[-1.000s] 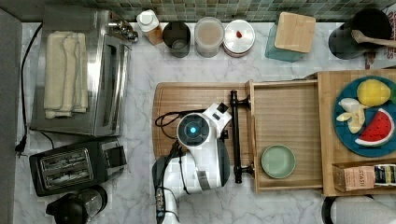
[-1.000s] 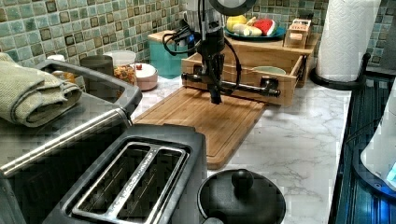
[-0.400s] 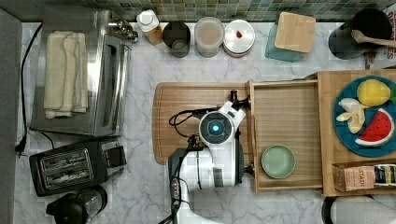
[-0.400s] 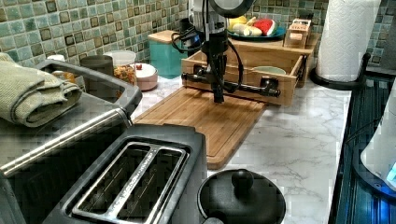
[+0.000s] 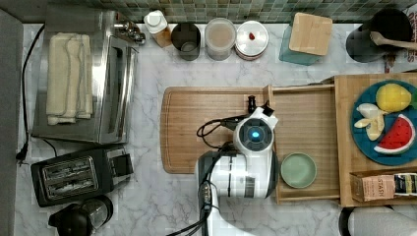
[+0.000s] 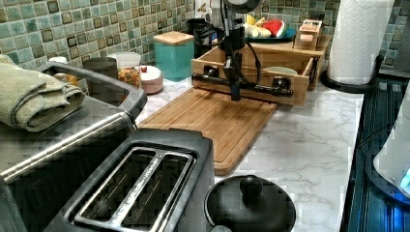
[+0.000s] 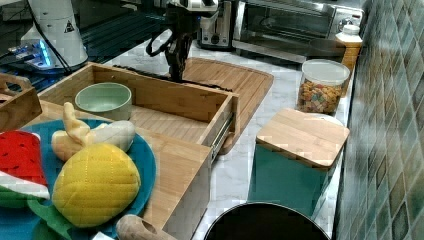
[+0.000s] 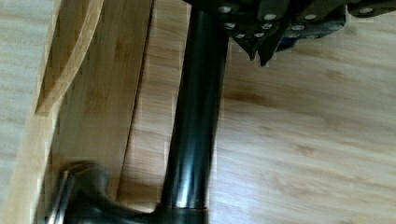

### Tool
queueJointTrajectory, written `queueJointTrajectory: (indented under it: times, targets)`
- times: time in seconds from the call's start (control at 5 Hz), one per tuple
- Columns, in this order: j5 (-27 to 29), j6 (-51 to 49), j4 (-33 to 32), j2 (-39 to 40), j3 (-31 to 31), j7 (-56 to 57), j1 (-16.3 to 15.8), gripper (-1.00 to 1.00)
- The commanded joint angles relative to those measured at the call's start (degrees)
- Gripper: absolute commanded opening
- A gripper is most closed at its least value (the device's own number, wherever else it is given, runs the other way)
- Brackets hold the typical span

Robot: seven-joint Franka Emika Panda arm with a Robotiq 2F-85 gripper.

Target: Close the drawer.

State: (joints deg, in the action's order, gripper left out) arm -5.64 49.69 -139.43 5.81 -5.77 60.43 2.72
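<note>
Gripper (image 6: 235, 92) at drawer (image 5: 305, 128) handle (image 6: 241, 85), above board (image 6: 212, 113); fingers nearly closed. Drawer open, green bowl (image 5: 298, 170) inside.

Marble counter (image 5: 147, 206), cutting board (image 5: 196, 128), toaster (image 5: 78, 174)

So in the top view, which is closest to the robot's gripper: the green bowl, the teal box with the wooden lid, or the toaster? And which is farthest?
Measured from the gripper in the top view:
1. Green bowl, inside the drawer, just to the top view's lower right.
2. Teal box, by the tiled wall, upper right.
3. Toaster, far off at the top view's lower left.
</note>
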Motion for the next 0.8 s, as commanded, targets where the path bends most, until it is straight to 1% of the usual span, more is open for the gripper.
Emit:
queueJointTrajectory:
  times: [0.2, 0.4, 0.6, 0.8]
  targets:
    - [7.9, 3.24, 11.28, 1.89, -10.74, 19.1, 10.11, -1.0]
    - [12.61, 2.44, 15.72, 5.01, -11.5, 26.4, 13.57, -1.0]
    - [9.18, -4.53, 22.36, 6.76, -13.19, 25.58, 15.24, -1.0]
    - [9.96, -5.89, 27.81, 9.9, -14.48, 29.59, 16.3, -1.0]
